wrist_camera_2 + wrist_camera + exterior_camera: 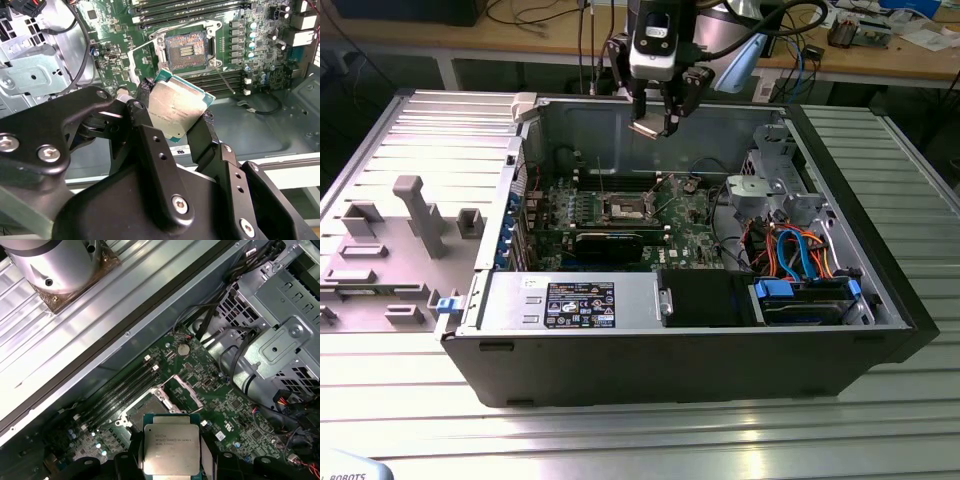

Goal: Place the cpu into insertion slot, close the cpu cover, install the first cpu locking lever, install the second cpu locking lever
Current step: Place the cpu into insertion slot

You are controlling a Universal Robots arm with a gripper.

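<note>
The cpu (177,110) is gripped by the two black fingers (209,122). The fingers are opened just as wide as the chip, and one finger is pressed on each of two opposite edges. In the first wrist view the cpu (171,450) is seen flat from above, with a finger (134,456) tight on each side.

The cpu is a small square chip. Its top is covered by a shiny silver-grey metal plate, and a thin green rim can be seen around the plate. Some tiny print is seen on the plate. In the second wrist view the chip is tipped a little to one side.

In the exterior view the fingers (665,112) and the cpu (647,128) are found at about 12 o'clock over the open computer case (670,370), high up in the air. The insertion slot (623,208) is found at about 6 o'clock from the fingers, down on the green board (690,215), well apart from the chip. Nothing is sitting in the slot (186,47). The cpu cover (186,391) is lifted up beside the slot (144,412).

The case is set on a ribbed metal bench (620,440). A grey plastic tray (390,260) is laid at 9 o'clock from the case.
</note>
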